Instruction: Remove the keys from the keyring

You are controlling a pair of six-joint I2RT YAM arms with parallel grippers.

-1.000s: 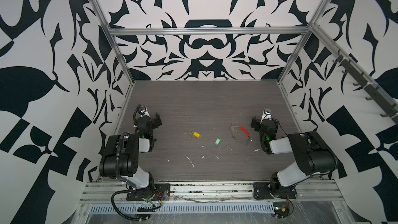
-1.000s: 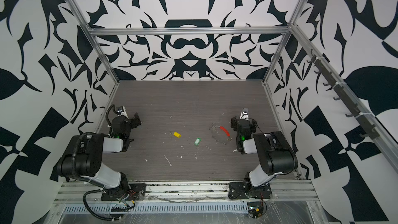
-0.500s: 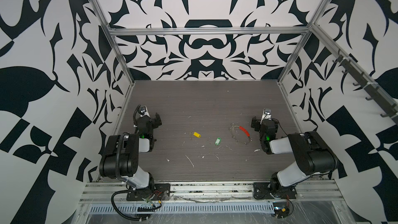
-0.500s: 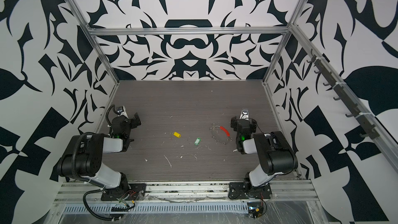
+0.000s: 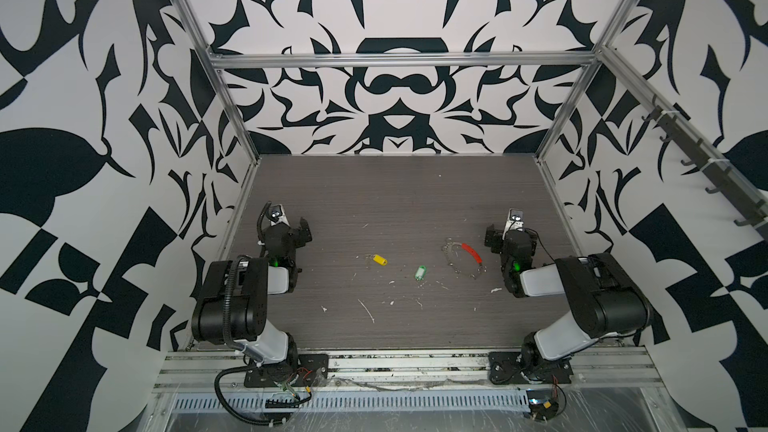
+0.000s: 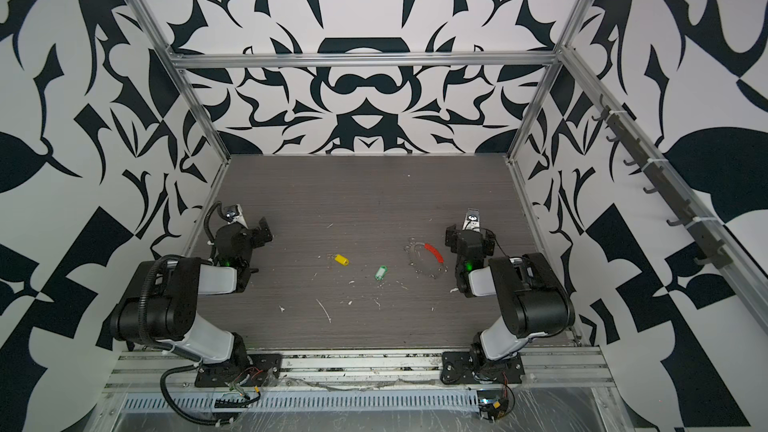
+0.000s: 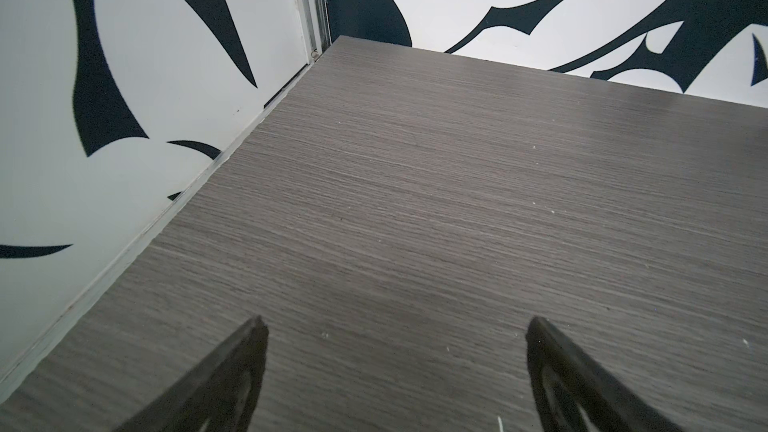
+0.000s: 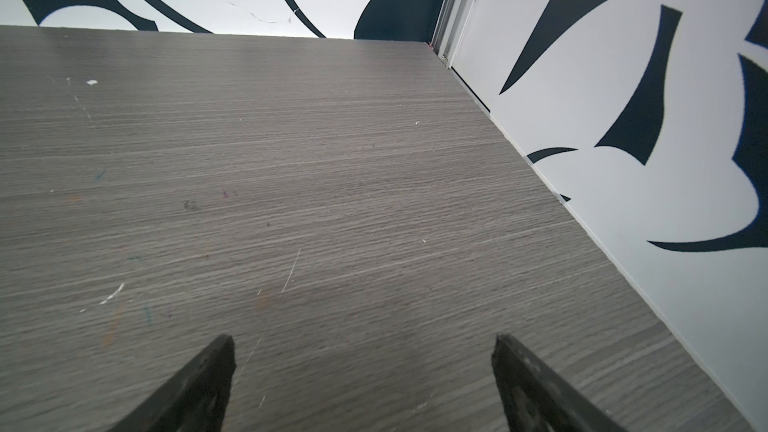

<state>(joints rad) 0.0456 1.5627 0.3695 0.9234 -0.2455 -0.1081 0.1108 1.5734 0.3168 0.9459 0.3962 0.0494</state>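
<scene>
The keyring (image 5: pixel 472 253) (image 6: pixel 434 253), a thin silver wire loop with a red sleeve, lies flat on the table at the right. The keys lie apart from it towards the middle: the yellow-tagged one (image 5: pixel 379 260) (image 6: pixel 341 259) and the green-tagged one (image 5: pixel 420 272) (image 6: pixel 380 272). My right gripper (image 5: pixel 509 238) (image 8: pixel 363 342) rests open just right of the keyring, holding nothing. At the left edge of the table my left gripper (image 5: pixel 297 234) (image 7: pixel 395 326) also stands open and empty. Neither wrist view shows the keys or the keyring, only bare table.
White scraps (image 5: pixel 368 309) litter the grey wood-grain table (image 5: pixel 395 201) near the front. Patterned walls with aluminium posts close in three sides. A rail of hooks (image 5: pixel 706 168) runs along the right wall. Both arm bases sit on the front rail.
</scene>
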